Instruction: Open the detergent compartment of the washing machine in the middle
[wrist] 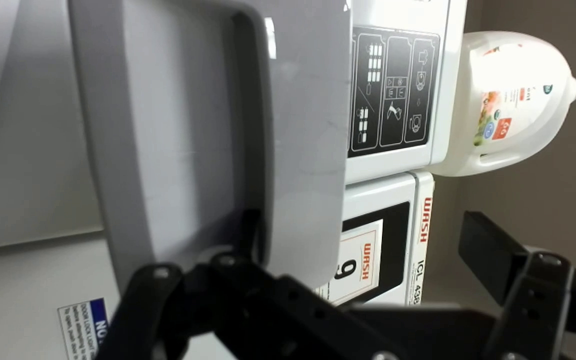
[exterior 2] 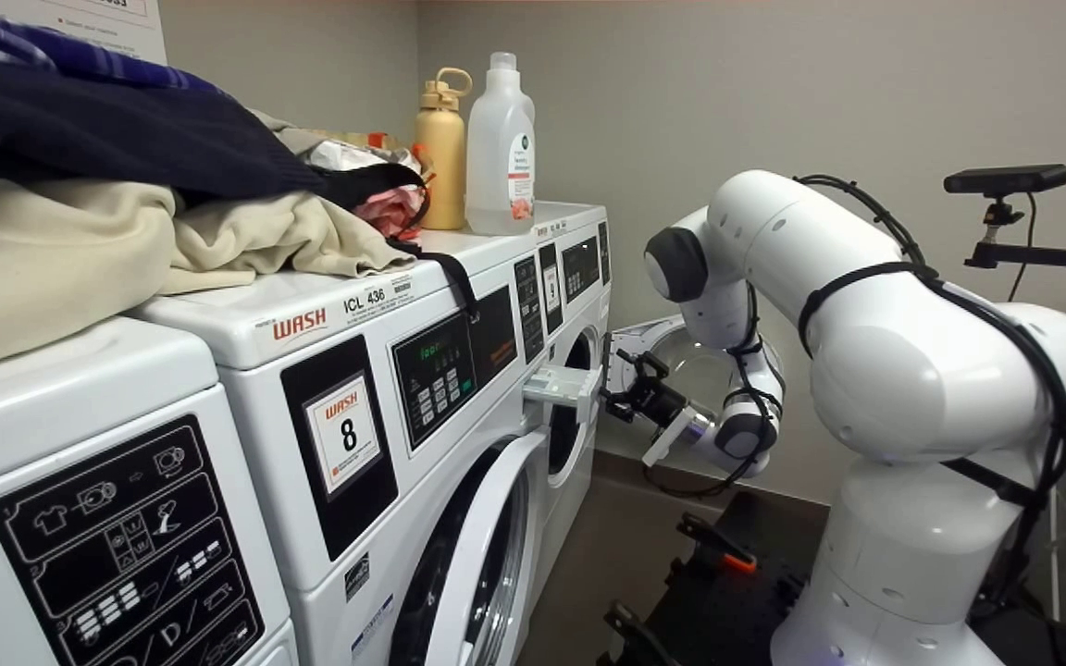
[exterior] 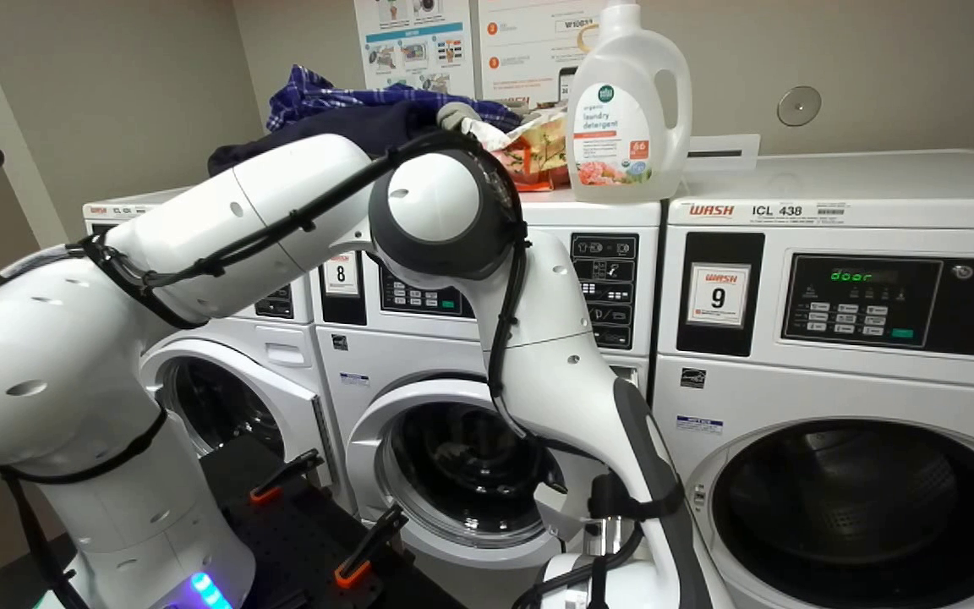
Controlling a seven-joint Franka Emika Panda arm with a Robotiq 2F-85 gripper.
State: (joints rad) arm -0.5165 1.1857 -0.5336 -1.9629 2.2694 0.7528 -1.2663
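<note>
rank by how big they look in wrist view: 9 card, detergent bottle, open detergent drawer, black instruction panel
1. Detergent drawer, seen close up
2. Detergent bottle
3. Black instruction panel, partly hidden
4. Card reading 9, partly hidden

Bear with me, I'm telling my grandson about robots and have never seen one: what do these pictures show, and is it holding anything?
The jointed white machine is a robot arm, set before a row of washers. Two pictures look on from different places outside it; the third is taken from its wrist, and things appear sideways there. At the arm's tip is the end effector, its grasping part, with black fingers. They stand apart and nothing appears held; one seems to reach into the hollowed front of the detergent drawer, which is pulled out of the washer marked 8. Clothes lie heaped on top of the machines, where a detergent bottle and a yellow bottle stand upright.
</note>
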